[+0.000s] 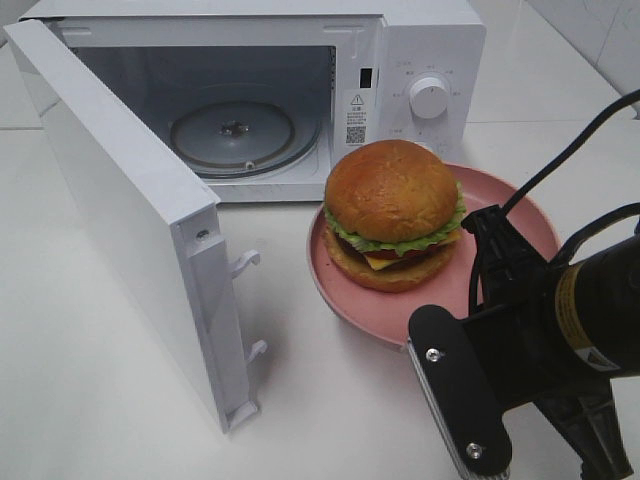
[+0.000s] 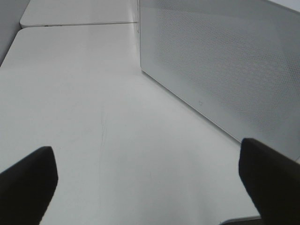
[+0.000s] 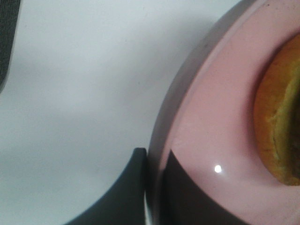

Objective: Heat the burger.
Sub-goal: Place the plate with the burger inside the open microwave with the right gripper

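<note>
The burger [image 1: 392, 210], with a golden domed bun, lettuce, cheese and patty, sits on a round pink plate [image 1: 350, 300] held above the table in front of the open microwave [image 1: 425, 50]. My right gripper [image 1: 425, 335] is at the plate's near rim. In the right wrist view the gripper [image 3: 152, 187] is closed on the plate's rim [image 3: 211, 117], one finger outside and one inside, with the burger's edge [image 3: 276, 122] beside it. My left gripper [image 2: 150, 187] is open and empty over bare table; it is out of the exterior view.
The microwave door [image 1: 130, 200] stands swung wide open to the left, its outer face [image 2: 225, 70] close beside my left gripper. The glass turntable [image 1: 232, 135] lies inside the cavity. White table [image 1: 330, 400] lies below the plate.
</note>
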